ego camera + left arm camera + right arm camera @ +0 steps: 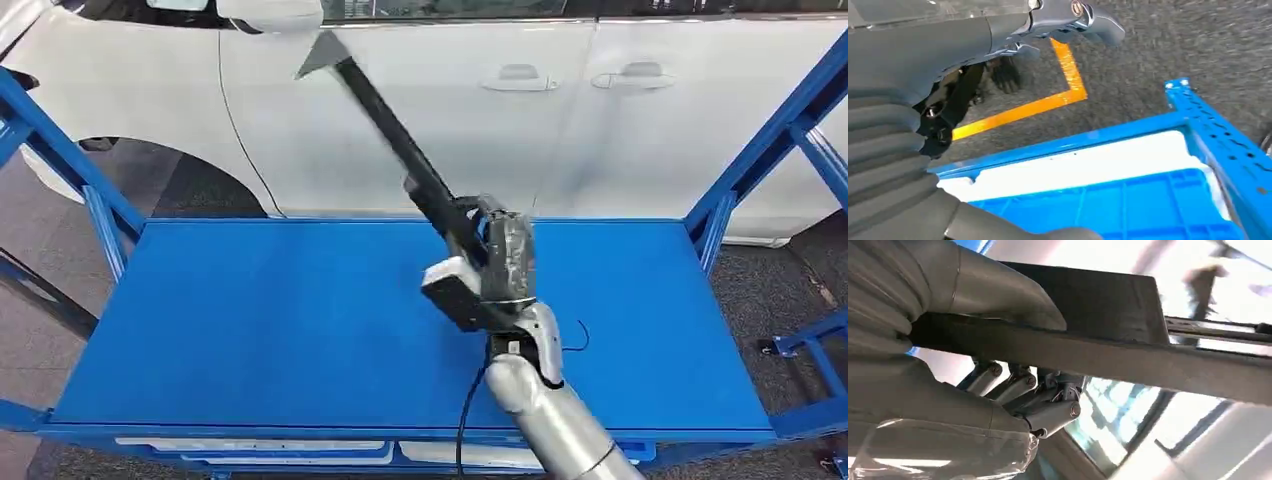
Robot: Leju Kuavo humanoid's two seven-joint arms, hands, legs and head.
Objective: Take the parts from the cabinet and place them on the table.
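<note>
My right hand [495,265] grips a long black part [400,150] above the middle of the blue table [250,320]. The part is a flat panel, seen edge-on, that slants up and away to the left, ending in a pointed tip in front of the white car. In the right wrist view the thumb [998,295] lies over the dark panel [1128,352] and the fingers [1048,405] curl under it. My left hand [998,45] hangs over the dark floor beside a blue frame, its fingers [1005,75] holding nothing.
A white car [560,110] stands close behind the table. Blue slanted frame struts [770,150] rise at both ends of the table. In the left wrist view a blue crate [1128,210] sits in a blue rack, with an orange floor line [1048,102] beyond it.
</note>
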